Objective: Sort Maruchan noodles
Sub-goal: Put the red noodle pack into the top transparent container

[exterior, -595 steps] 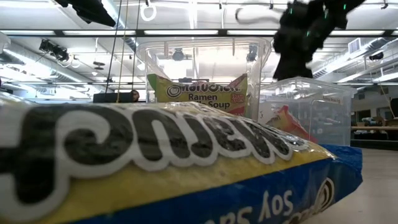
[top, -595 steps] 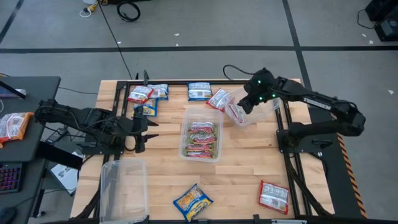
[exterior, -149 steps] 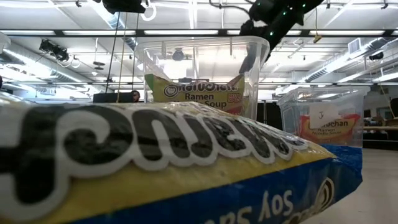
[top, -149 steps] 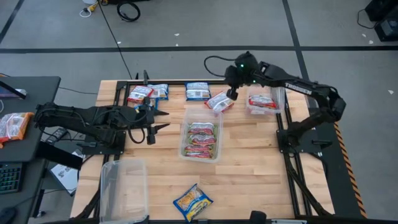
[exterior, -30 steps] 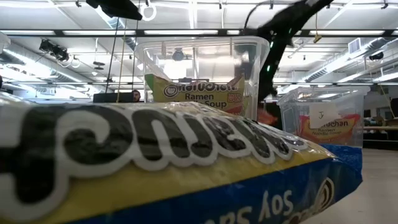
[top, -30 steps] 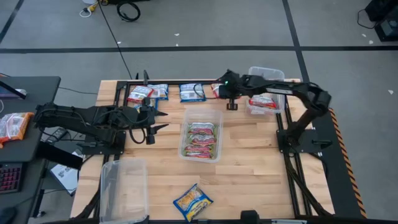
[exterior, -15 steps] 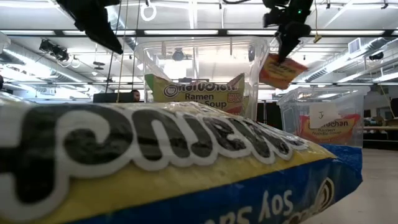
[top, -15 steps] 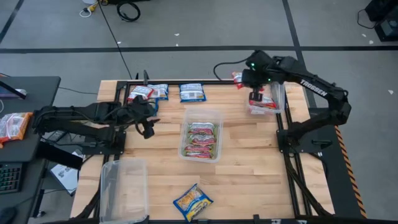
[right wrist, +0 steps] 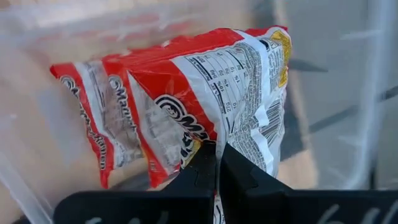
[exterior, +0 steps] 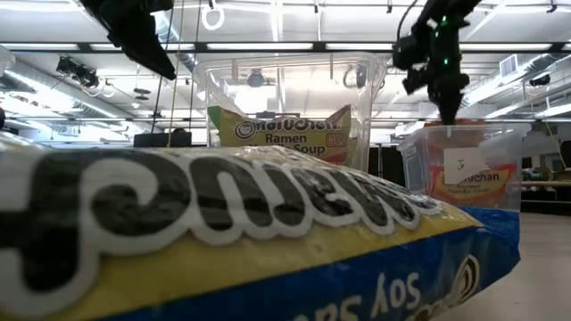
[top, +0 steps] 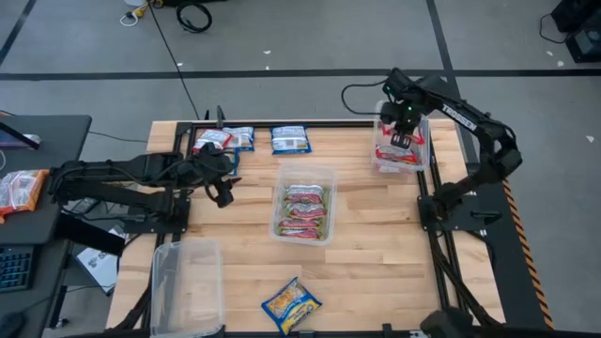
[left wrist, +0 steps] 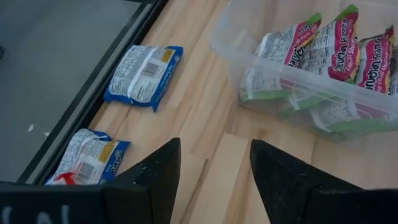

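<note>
Wooden table carries tubs and packets.

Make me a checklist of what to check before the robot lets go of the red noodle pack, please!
1. Right claw grips the red-and-white noodle packet: ok, pinched shut on its edge.
2. Right claw is over the red packets' tub at the table's far right: ok in the high view.
3. Tub holds only matching packets: ok, two other red-and-white packets lie inside; nothing else shows there.
4. Packet low enough to drop safely: cannot tell how far above the tub floor it is.
5. Left claw out of the way: ok, open on the left, near the blue-and-yellow packets.
6. Middle tub undisturbed: ok, green-pink packets inside.
</note>
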Robot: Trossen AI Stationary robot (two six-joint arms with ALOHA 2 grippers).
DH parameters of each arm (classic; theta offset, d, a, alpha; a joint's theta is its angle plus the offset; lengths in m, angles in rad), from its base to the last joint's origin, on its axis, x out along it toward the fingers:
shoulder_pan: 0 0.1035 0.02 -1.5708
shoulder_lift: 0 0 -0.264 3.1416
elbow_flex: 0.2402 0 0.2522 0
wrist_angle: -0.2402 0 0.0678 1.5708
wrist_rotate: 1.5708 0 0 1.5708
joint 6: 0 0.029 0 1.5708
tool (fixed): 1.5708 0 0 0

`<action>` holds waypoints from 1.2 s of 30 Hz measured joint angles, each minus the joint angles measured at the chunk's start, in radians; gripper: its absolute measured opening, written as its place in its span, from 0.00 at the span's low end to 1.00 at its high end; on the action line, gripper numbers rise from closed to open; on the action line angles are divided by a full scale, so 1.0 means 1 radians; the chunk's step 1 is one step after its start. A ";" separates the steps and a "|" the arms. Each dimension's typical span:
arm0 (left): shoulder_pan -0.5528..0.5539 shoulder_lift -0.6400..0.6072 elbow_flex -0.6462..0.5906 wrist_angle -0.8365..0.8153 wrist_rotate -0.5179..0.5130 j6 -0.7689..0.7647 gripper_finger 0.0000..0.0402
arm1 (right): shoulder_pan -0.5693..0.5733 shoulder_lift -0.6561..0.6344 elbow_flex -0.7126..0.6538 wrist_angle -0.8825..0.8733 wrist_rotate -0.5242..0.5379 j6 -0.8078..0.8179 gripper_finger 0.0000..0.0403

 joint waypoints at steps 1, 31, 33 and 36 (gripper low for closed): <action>0.000 0.000 0.000 0.000 0.000 0.003 0.49 | -0.010 0.016 -0.013 -0.001 -0.013 -0.012 0.02; 0.000 0.000 0.000 -0.047 0.000 0.001 0.49 | 0.020 0.106 -0.042 0.019 -0.089 -0.021 0.26; 0.000 0.000 0.000 -0.039 0.000 0.002 0.49 | 0.049 0.063 -0.041 0.024 -0.089 0.003 0.30; 0.000 0.000 0.000 -0.031 -0.028 0.003 0.49 | 0.112 -0.007 -0.041 0.018 -0.089 0.058 0.34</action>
